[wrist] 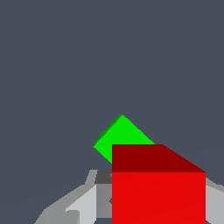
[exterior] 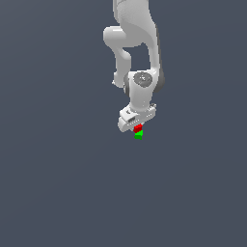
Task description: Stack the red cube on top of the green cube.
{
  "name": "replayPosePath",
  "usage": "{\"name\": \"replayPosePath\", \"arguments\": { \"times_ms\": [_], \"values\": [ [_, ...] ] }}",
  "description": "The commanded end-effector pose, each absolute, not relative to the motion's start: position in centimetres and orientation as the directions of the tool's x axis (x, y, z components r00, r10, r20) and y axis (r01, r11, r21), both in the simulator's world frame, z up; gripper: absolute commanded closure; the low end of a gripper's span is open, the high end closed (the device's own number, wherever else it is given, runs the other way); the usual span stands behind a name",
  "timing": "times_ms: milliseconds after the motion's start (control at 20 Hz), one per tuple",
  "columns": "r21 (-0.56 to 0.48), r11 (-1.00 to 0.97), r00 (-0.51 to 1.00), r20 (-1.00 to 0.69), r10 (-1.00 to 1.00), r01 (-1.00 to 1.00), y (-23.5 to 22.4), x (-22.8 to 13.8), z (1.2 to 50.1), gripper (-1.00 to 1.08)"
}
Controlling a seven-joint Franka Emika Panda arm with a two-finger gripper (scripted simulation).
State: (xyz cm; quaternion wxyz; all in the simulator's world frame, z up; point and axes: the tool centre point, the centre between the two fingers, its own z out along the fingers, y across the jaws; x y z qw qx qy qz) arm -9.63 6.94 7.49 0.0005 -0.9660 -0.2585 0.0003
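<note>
The gripper (exterior: 137, 128) grips the red cube (exterior: 138, 128) directly above the green cube (exterior: 138, 136), which sits rotated beneath it; releasing with this yaw mismatch risks 1 cube toppling off.

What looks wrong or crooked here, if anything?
One thing: in the wrist view, the green cube sits turned at an angle to the red cube in the tool, so their edges do not line up. Nothing is spilled or damaged.
</note>
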Motion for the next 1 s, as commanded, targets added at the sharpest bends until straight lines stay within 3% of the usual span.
{"name": "replayPosePath", "arguments": {
  "times_ms": [0,450,500,950],
  "values": [
    [-0.001,-0.867,0.867,0.001,0.499,0.499,7.74,-9.20,6.79,1.08],
    [0.000,-0.867,0.867,0.000,0.499,0.499,8.45,-8.74,6.14,1.08],
    [0.000,-0.867,0.867,0.000,0.499,0.499,8.45,-8.74,6.14,-0.92],
    [0.000,-0.867,0.867,0.000,0.499,0.499,8.45,-8.74,6.14,-0.92]
  ]
}}
